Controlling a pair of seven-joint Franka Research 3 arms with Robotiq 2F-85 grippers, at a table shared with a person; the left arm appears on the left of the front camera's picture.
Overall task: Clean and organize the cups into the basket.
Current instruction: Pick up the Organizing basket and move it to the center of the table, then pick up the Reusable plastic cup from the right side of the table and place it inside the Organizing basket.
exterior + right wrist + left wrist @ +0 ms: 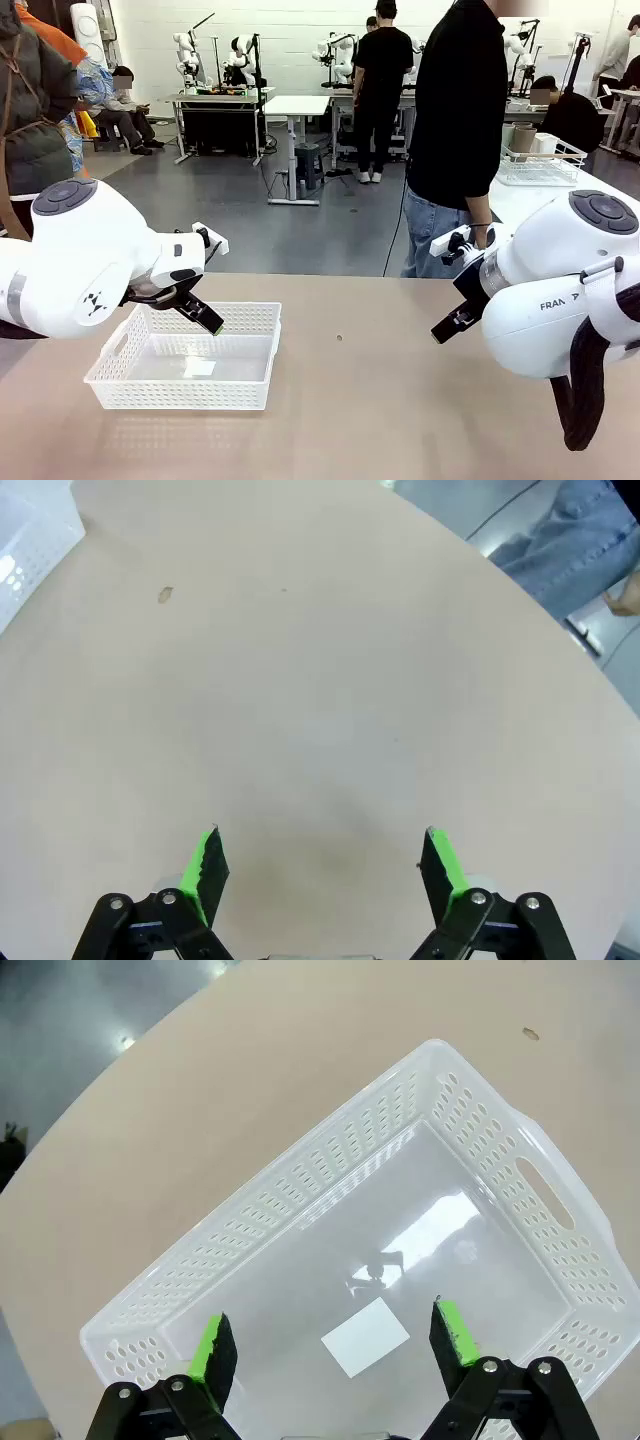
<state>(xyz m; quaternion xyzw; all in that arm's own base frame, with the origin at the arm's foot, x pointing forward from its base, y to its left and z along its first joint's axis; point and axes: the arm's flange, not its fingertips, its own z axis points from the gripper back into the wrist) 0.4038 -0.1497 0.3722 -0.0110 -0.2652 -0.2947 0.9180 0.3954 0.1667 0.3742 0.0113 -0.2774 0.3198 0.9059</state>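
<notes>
One basket [180, 396] on table [380, 400], left half. Two claws, both mine: left claw [335, 1345] wide over basket, right claw [320, 865] wide over table. Left wrist view: one white label [365, 1337] on basket floor.

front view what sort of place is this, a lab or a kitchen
Probably a robotics lab: a big open room with a grey floor, white work tables farther back with people at them, and this tan table with the left gripper and right gripper over it.
</notes>
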